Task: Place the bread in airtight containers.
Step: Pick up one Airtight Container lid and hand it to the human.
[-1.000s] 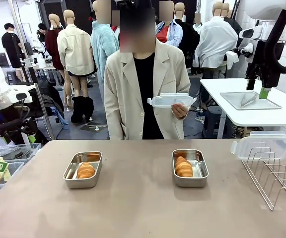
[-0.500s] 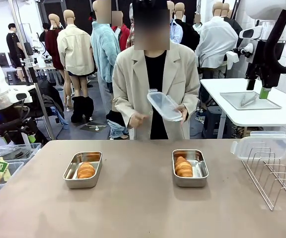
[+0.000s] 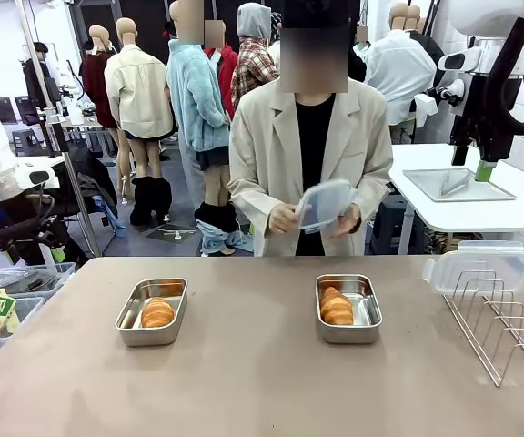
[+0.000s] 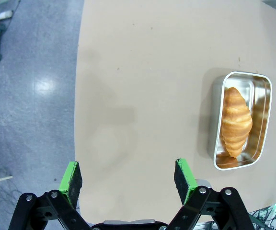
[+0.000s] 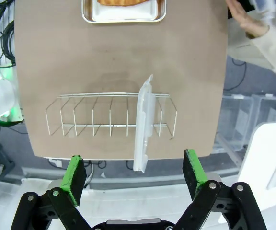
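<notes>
Desk (image 3: 244, 382): tan top carrying two steel tins and a wire rack (image 3: 503, 332).
Left tin (image 3: 152, 311): rounded rectangle with no lid, on the robot's left half of the desk. Its long axis runs near to far.
Left roll (image 3: 157, 312): golden ridged croissant lying flat inside the left tin. Its long axis lines up with the tin's, one end toward the robot and the other toward the person (image 3: 271, 155).
Right tin (image 3: 347, 308): matching tin with no lid, on the right half of the desk, level with the left tin and set the same way.
Right roll (image 3: 337, 307): inside the right tin, close to the wall nearer the left tin, with bare floor on its other side. Its long axis runs near to far, perhaps slightly skewed; the front view is too small to settle it.
Held lid (image 3: 324, 204): clear plastic, tilted, beyond the desk's far edge at the person's waist.
Person's hands (image 3: 283, 218): both on the held lid, one at each end.
Racked lid (image 3: 480, 266): clear, standing on edge in the wire rack's far end.
Left tool (image 4: 127, 165): fingers spread wide, pinching nothing, over bare desk with the left tin off to one side.
Right tool (image 5: 133, 160): fingers spread wide, empty, above the wire rack at the desk's edge.
</notes>
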Available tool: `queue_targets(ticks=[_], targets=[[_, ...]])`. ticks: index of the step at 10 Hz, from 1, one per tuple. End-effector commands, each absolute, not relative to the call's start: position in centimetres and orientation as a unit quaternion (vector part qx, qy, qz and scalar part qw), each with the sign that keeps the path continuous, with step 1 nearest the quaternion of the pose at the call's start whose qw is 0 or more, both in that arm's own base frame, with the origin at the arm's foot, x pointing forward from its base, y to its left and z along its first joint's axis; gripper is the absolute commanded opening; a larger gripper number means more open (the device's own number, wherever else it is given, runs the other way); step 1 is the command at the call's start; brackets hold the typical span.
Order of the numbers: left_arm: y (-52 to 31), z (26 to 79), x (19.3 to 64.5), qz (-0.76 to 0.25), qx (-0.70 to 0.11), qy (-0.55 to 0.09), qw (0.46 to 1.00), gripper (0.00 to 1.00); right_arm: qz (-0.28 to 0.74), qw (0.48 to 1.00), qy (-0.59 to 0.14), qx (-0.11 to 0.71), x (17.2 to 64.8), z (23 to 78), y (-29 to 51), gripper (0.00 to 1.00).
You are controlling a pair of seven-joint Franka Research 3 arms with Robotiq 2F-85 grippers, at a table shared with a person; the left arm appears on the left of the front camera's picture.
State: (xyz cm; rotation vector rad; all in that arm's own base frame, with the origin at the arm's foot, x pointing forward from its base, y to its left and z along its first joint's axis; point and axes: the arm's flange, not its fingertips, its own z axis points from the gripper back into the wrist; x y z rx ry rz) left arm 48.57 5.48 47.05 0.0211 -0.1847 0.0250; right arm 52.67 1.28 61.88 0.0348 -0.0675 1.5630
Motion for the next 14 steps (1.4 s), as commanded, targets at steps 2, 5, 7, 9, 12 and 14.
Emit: queue_targets(ticks=[2, 5, 7, 9, 12, 14], targets=[[5.49, 47.23, 48.56, 0.017, 0.014, -0.094, 0.995, 1.0, 0.705, 0.709, -0.032, 0.015, 52.53, 61.75, 1.24, 1.0], [5.49, 47.23, 48.56, 0.017, 0.014, -0.094, 0.995, 1.0, 0.705, 0.709, -0.032, 0.015, 52.53, 61.75, 1.24, 1.0], [5.49, 47.23, 48.56, 0.017, 0.014, -0.094, 0.995, 1.0, 0.705, 0.709, -0.032, 0.015, 52.53, 61.75, 1.24, 1.0], [5.49, 47.23, 48.56, 0.017, 0.014, -0.094, 0.995, 1.0, 0.705, 0.709, -0.032, 0.015, 52.53, 61.75, 1.24, 1.0], [5.49, 47.23, 48.56, 0.017, 0.014, -0.094, 0.995, 1.0, 0.705, 0.709, -0.032, 0.015, 52.53, 61.75, 1.24, 1.0], [5.49, 47.23, 48.56, 0.017, 0.014, -0.094, 0.995, 1.0, 0.705, 0.709, -0.032, 0.015, 52.53, 61.75, 1.24, 1.0]])
